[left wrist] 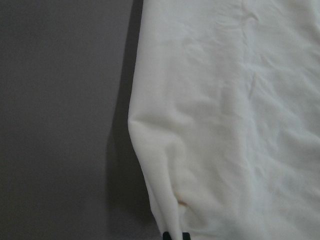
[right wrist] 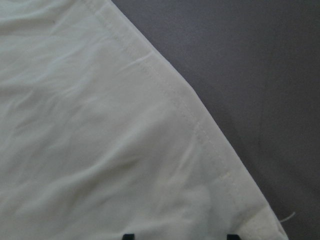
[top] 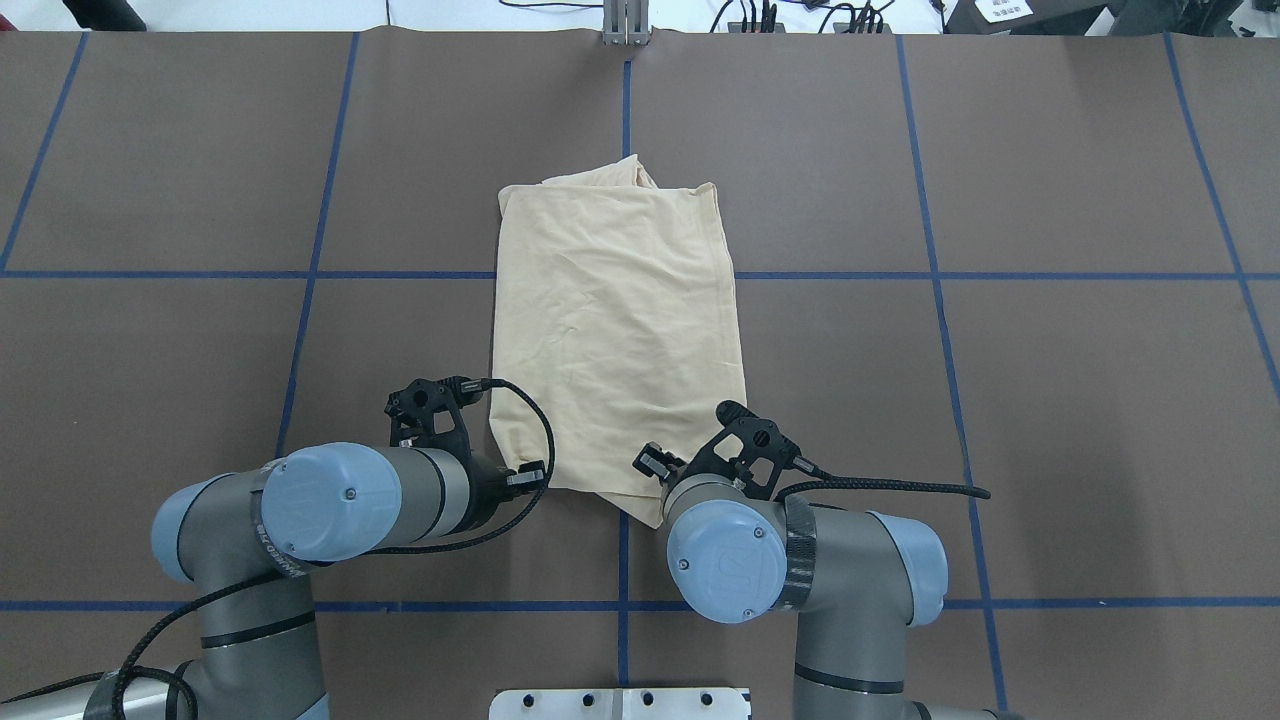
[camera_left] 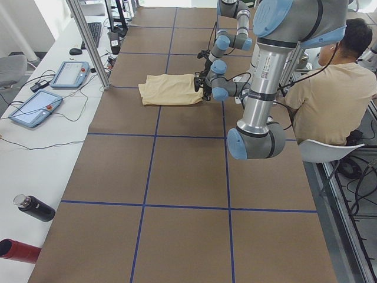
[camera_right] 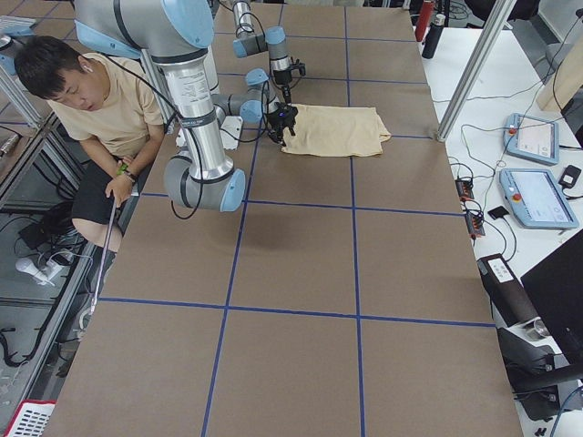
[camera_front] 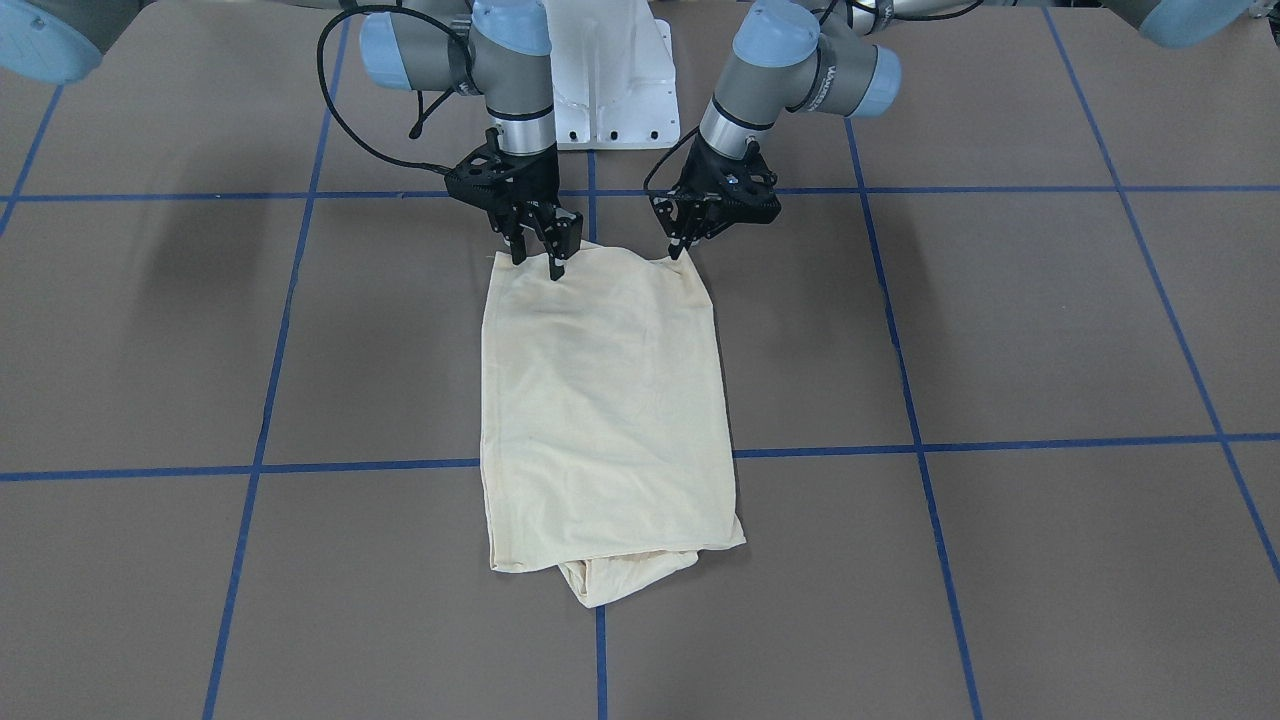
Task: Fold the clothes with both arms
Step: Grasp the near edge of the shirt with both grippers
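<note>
The pale cream-yellow shirt [camera_front: 605, 400] lies folded into a long rectangle in the middle of the table [camera_front: 1000, 330], plain side up, with a bunched bit sticking out at its far end [top: 610, 175]. Both arms hang over its edge nearest the robot. My left gripper [camera_front: 682, 250] is shut on one corner of that edge; in the left wrist view its tips [left wrist: 176, 235] sit close together with the cloth [left wrist: 225, 125] puckered toward them. My right gripper [camera_front: 538, 262] stands open at the other corner, its tips [right wrist: 180, 236] wide apart above the hemmed cloth [right wrist: 100, 125].
The white pedestal base [camera_front: 610, 90] stands just behind the grippers. A person [camera_left: 330, 100] sits beside the robot. A side bench with tablets [camera_left: 35, 109] and bottles [camera_left: 35, 207] runs along the table's far edge. Blue tape lines [camera_front: 900, 445] grid the brown surface.
</note>
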`<state>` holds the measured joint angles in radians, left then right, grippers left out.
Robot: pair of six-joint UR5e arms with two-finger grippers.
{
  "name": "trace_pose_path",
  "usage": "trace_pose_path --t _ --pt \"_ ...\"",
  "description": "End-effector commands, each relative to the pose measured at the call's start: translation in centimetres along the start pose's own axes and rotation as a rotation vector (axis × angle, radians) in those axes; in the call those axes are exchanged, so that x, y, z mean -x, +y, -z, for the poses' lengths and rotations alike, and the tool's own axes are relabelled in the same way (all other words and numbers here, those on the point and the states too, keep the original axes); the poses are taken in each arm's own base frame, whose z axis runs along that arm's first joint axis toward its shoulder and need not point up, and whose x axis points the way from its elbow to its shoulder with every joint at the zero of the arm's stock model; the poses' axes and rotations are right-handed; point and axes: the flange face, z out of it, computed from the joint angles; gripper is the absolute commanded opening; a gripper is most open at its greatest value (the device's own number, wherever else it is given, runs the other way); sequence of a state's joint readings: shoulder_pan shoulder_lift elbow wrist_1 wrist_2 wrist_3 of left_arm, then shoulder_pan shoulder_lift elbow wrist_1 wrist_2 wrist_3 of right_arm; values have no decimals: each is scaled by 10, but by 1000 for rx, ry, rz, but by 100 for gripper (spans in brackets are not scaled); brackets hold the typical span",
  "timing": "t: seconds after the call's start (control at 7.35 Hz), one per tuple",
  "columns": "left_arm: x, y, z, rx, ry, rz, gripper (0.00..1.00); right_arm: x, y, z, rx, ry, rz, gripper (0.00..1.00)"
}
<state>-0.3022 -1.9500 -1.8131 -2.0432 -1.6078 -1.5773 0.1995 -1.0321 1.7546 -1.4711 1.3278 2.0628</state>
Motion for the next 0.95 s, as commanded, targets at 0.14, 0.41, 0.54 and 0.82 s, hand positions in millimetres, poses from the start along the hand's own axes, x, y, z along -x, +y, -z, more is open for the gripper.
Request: trace_pose_path --t 0.14,0.41,0.54,0.82 --pt "1 0 0 0 0 0 0 15 3 -1 -5 -8 -15 57" --pt "1 0 0 0 0 1 0 13 4 -6 -11 2 -12 57" --pt "1 0 0 1 0 1 0 16 3 -5 -13 1 -13 56" --pt "1 1 1 1 0 4 0 24 0 -1 -14 -9 -43 0"
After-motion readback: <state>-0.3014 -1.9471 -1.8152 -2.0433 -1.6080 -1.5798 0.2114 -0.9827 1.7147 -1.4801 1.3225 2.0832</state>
